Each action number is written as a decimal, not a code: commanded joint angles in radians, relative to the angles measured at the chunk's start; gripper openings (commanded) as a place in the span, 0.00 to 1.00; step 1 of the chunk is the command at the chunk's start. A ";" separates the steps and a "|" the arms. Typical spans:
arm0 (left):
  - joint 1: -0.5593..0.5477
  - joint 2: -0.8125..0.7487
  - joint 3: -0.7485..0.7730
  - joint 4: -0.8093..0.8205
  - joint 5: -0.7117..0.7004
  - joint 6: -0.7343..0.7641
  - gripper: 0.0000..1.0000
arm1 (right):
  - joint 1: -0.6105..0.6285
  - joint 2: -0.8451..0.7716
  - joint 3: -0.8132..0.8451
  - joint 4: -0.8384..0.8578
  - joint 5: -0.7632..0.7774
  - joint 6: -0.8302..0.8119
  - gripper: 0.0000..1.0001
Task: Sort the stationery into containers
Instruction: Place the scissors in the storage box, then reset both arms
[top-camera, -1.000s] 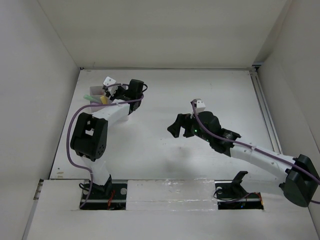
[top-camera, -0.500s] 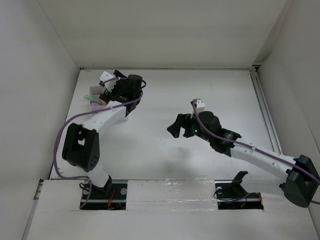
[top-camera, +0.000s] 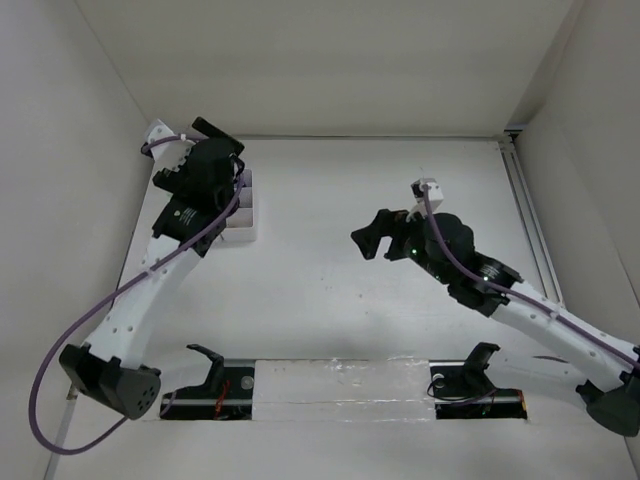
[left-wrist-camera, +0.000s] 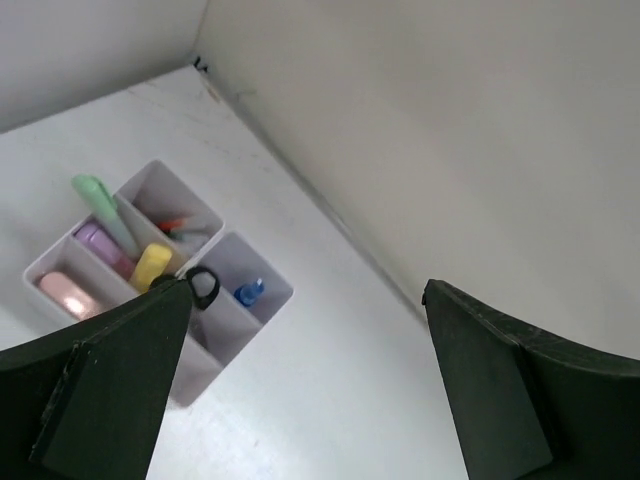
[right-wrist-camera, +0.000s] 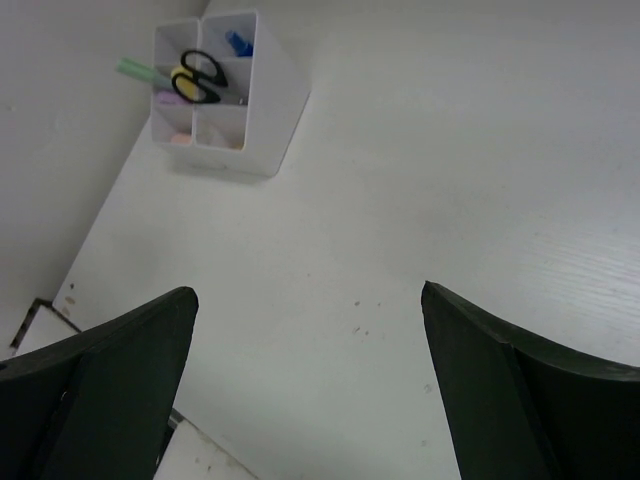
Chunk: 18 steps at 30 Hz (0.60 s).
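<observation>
The white organiser tray (left-wrist-camera: 200, 370) stands near the back left of the table. In it I see a green highlighter (left-wrist-camera: 100, 205), a purple one (left-wrist-camera: 93, 240), a yellow one (left-wrist-camera: 150, 266), a pink eraser (left-wrist-camera: 60, 290), red-tipped pens (left-wrist-camera: 175, 225), a black scissors handle (left-wrist-camera: 204, 287) and a blue-capped tube (left-wrist-camera: 248, 292). My left gripper (left-wrist-camera: 308, 290) hangs open and empty, high above the tray. Over bare table, my right gripper (right-wrist-camera: 308, 292) is also open and empty. The tray (right-wrist-camera: 262, 130) with the scissors (right-wrist-camera: 200, 78) lies far off at its upper left.
In the top view the left arm (top-camera: 165, 255) reaches over the tray (top-camera: 246, 218), hiding most of it. The right gripper (top-camera: 364, 233) hovers mid-table. White walls close the table on the left, back and right. A rail (top-camera: 530, 220) runs along the right edge.
The left gripper has opened and lifted up and back-left from the tray, the arm stretching out. The right gripper has drifted slightly right and back, still open.
</observation>
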 joint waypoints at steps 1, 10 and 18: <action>0.006 -0.099 -0.053 -0.213 0.146 0.025 1.00 | 0.014 -0.096 0.099 -0.143 0.157 -0.043 1.00; 0.015 -0.355 -0.173 -0.406 0.287 0.099 1.00 | 0.023 -0.272 0.203 -0.393 0.289 -0.075 1.00; 0.015 -0.553 -0.362 -0.322 0.455 0.250 1.00 | 0.023 -0.386 0.242 -0.536 0.335 -0.066 1.00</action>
